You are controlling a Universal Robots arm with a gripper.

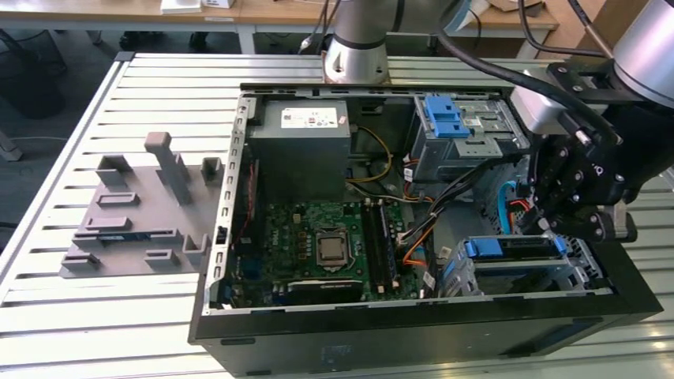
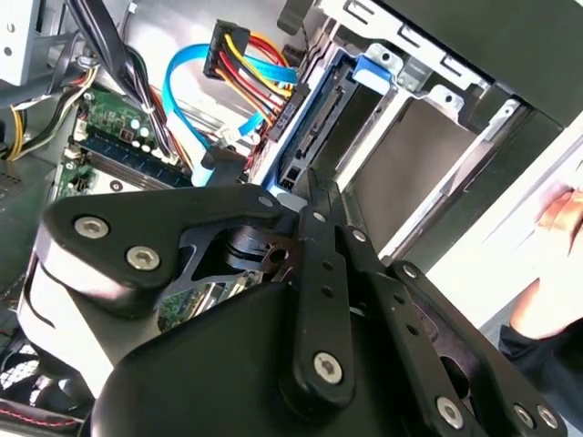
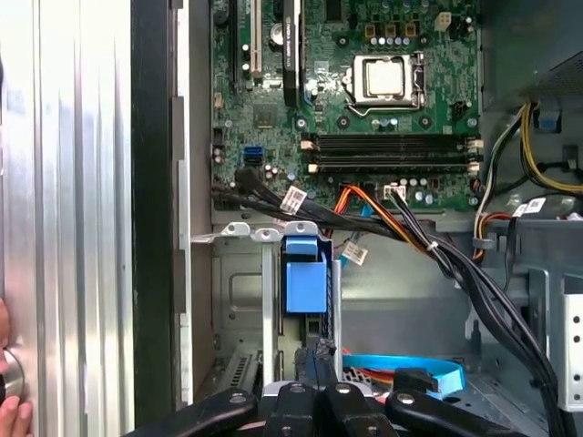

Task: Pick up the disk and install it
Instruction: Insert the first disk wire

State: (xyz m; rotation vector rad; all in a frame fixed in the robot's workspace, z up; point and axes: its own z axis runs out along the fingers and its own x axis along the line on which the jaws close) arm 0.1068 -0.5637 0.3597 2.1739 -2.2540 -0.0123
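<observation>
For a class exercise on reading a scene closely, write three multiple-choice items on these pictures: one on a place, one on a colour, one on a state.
1. Where is the disk?
A. on the grey fixture on the table
B. in the drive cage at the exterior view's right
C. flat on the motherboard

2. What colour is the disk's carrier frame?
A. red
B. yellow
C. blue

3. How is the computer case?
A. open, its inside showing
B. closed on all sides
C. lying off the table

Key:
1 B, the disk sits in the drive cage, just below the pincer.
2 C, the carrier frame is blue in the first wrist view.
3 A, the computer case leaves the motherboard exposed.
</observation>
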